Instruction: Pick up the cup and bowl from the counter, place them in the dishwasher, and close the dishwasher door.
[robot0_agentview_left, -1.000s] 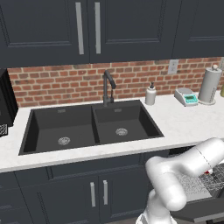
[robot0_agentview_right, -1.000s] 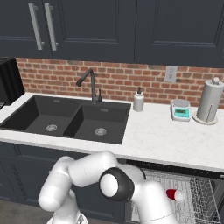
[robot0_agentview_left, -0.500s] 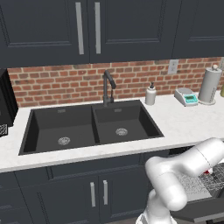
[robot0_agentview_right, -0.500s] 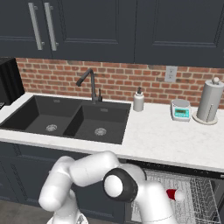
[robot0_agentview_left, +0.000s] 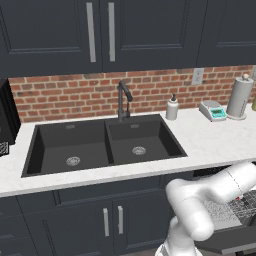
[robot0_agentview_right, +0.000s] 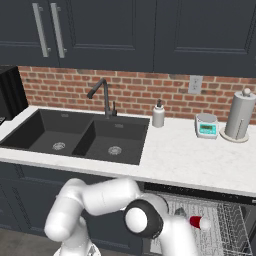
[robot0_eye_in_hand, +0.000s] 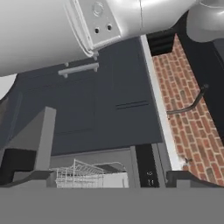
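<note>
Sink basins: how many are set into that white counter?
2: the left basin and the right basin, side by side in the counter, each with a drain.

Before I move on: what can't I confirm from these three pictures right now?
- Bowl: I can't find it; the white arm covers much of the rack in the right base view.
- Cup: a red patch past the arm; whether it stands upright is unclear.
- Dishwasher door: cut off by the bottom edges of both base views.
- End effector: tips at the hand view's bottom edge, apart, with nothing between them.

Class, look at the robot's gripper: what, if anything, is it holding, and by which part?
Nothing. In the hand view the gripper is open, with only parts of the dishwasher and the cabinetry showing between its fingertips.
</note>
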